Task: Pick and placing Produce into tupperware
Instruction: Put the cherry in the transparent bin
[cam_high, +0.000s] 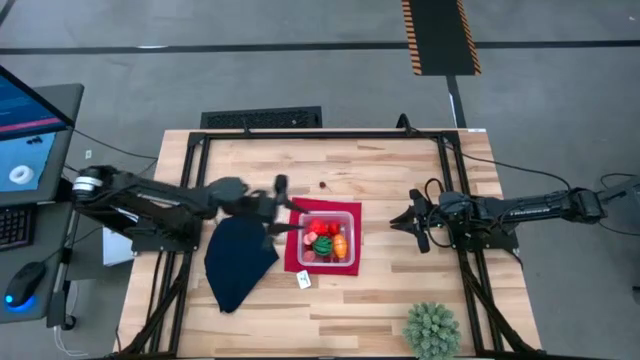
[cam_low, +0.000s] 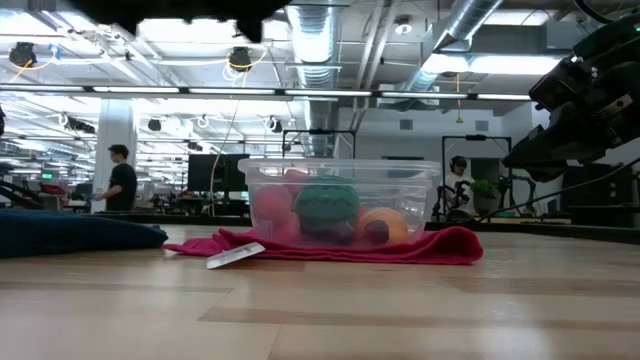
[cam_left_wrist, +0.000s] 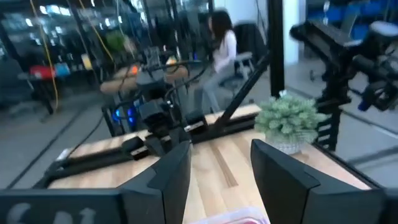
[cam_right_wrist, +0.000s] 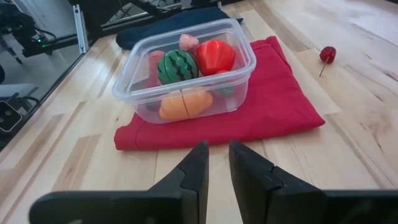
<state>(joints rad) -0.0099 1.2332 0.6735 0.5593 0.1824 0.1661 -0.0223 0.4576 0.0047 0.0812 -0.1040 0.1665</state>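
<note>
Wooden counter (cam_high: 380, 280): one cherry (cam_right_wrist: 327, 54) remains, behind the tupperware (cam_right_wrist: 186, 68). Light, smooth, rolls easily; I'd pinch its body. My left jaws (cam_left_wrist: 219, 168) gape empty, my right jaws (cam_right_wrist: 214, 165) narrow, empty.

Clear glossy plastic tupperware (cam_right_wrist: 186, 68) on a matt red cloth mat (cam_right_wrist: 261, 106), pale wood table (cam_right_wrist: 348, 143).

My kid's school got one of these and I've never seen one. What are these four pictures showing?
Two robot arms work at a wooden table. One picture looks down from above, one looks level across the tabletop, and two come from cameras on the arms' wrists. The left gripper is over the edge of a clear tub, its jaws apart and holding nothing. The right gripper waits off to the side, also holding nothing. The tub sits on a red mat and holds toy produce. One small red piece lies loose on the table.
</note>
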